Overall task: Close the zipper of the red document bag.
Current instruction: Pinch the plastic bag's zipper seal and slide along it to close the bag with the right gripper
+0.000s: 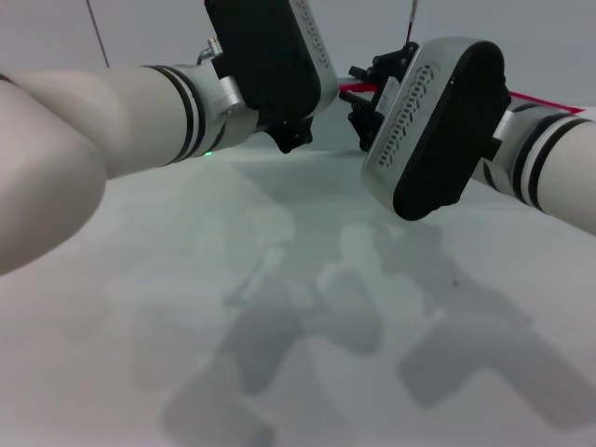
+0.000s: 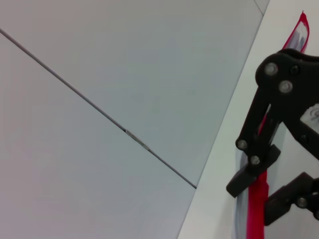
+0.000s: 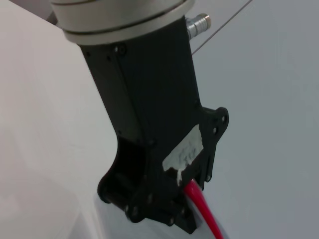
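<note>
The red document bag (image 2: pixel 298 36) is held up in the air above the table, mostly hidden behind both arms in the head view. Its zipper (image 2: pixel 256 211) is a bright red strip, also seen as the zipper (image 1: pixel 548 101) past the right wrist. My right gripper (image 2: pixel 259 194) is shut on the zipper, one black finger on each side of the strip. In the head view the right gripper (image 1: pixel 368 107) sits at the top centre. My left gripper (image 1: pixel 291 135) hangs just to its left, over the bag's end. The zipper (image 3: pixel 207 214) runs out from under the left gripper's black housing (image 3: pixel 149 124).
The white table (image 1: pixel 279 298) stretches toward me, with only the arms' shadows on it. Behind the bag the table's far edge (image 2: pixel 219 144) meets a grey wall with a thin seam (image 2: pixel 124 132).
</note>
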You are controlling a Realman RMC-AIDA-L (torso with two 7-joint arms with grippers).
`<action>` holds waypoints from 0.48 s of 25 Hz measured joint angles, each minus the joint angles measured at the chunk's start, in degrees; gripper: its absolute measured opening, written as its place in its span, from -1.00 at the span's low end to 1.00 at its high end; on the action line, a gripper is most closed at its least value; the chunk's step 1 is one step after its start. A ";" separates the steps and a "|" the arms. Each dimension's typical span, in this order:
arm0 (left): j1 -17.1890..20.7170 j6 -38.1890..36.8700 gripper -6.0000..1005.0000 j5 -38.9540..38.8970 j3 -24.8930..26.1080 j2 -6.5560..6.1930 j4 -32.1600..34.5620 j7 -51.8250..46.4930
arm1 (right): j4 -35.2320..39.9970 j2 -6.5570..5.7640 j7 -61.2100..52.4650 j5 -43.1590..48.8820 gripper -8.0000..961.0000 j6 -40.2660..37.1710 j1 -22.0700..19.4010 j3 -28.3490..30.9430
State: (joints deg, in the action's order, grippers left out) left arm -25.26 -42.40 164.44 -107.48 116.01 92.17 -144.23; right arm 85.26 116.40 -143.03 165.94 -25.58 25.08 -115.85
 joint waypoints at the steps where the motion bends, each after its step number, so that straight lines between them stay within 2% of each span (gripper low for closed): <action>1: -0.01 0.01 -0.88 0.00 -0.01 0.00 0.00 0.00 | -0.02 0.03 -0.18 0.00 -0.55 0.11 0.01 0.02; 12: 0.05 0.16 -0.88 0.00 -0.01 0.00 0.04 0.00 | -0.23 0.06 -2.16 0.00 -0.66 1.16 0.04 0.56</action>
State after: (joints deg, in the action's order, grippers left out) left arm -25.21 -42.24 164.44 -107.48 116.02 92.21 -144.23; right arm 85.04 116.46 -145.18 165.94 -24.42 25.12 -115.29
